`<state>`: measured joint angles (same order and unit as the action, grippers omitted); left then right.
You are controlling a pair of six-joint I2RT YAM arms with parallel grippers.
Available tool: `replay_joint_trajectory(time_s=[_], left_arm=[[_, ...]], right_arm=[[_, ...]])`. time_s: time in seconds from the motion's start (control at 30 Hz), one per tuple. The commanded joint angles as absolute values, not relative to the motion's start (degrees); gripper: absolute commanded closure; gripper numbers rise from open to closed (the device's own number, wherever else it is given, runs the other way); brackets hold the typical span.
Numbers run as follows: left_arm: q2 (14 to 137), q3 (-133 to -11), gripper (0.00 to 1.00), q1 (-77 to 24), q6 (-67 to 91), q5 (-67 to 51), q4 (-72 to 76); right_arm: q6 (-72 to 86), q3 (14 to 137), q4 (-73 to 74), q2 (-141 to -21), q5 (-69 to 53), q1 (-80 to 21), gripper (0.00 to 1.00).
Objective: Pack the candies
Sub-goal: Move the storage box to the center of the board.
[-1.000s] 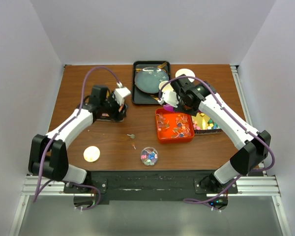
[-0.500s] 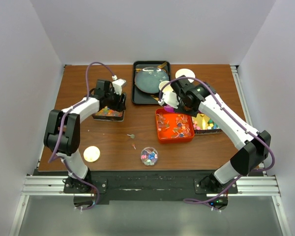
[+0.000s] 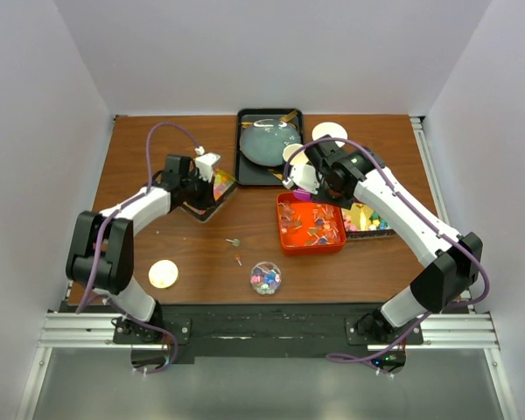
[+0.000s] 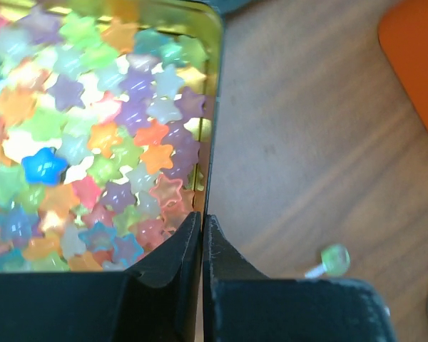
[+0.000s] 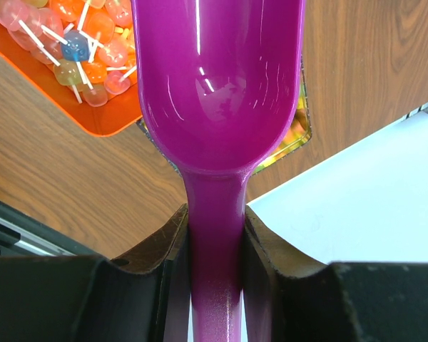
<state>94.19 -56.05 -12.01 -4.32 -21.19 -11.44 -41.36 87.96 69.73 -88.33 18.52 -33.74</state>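
Pastel star-shaped candies [image 4: 93,142] fill a gold tin [image 4: 215,85] at the table's left. My left gripper [image 4: 202,217] is shut on that tin's side wall, one finger inside and one outside. From above, the tin [image 3: 215,189] sits turned at an angle under the left gripper [image 3: 205,178]. My right gripper [image 5: 216,221] is shut on the handle of an empty purple scoop [image 5: 217,78], which hangs over an orange tray [image 5: 107,125] of lollipop candies [image 5: 78,43]. In the top view the right gripper [image 3: 299,180] is at the orange tray's [image 3: 284,229] far edge.
A second tin [image 3: 367,219] of candies lies right of the orange tray. A small clear jar [image 3: 265,278] stands near the front, its cream lid [image 3: 163,274] to the left. Loose lollipops [image 3: 234,241] lie mid-table. A black tray [image 3: 241,166] with a grey plate is behind.
My left gripper has closed on the star tin's wall, and the tin has swung to the right and turned at an angle. The right arm and scoop have stayed put.
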Motion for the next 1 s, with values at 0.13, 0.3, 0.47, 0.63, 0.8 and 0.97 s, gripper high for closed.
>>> replay_joint_trajectory(time_s=[0.13, 0.3, 0.47, 0.63, 0.8, 0.97], left_arm=[[83.4, -48.2, 0.94, -11.9, -10.5, -26.8, -21.2], [81.7, -49.5, 0.94, -14.6, -21.7, -28.0, -27.4], [83.7, -49.4, 0.94, -21.0, -29.3, -27.3, -27.9], [85.4, -49.5, 0.94, -25.1, -33.5, -28.3, -27.9], [87.1, -50.4, 0.95, -27.9, -39.0, -29.8, -29.0], [88.8, -51.8, 0.95, -31.2, -45.6, -30.3, -32.0]], right_arm=[[-41.0, 89.6, 69.1, -87.4, 19.4, -33.6, 1.0], [-41.1, 89.6, 69.3, -87.4, 19.2, -33.6, 1.0], [-41.0, 90.2, 69.5, -87.7, 19.4, -33.6, 1.0], [-41.2, 89.7, 69.6, -86.9, 20.5, -33.6, 1.0], [-41.9, 87.2, 68.8, -85.8, 22.8, -33.3, 1.0], [-41.8, 87.0, 68.8, -85.9, 23.1, -33.0, 1.0]])
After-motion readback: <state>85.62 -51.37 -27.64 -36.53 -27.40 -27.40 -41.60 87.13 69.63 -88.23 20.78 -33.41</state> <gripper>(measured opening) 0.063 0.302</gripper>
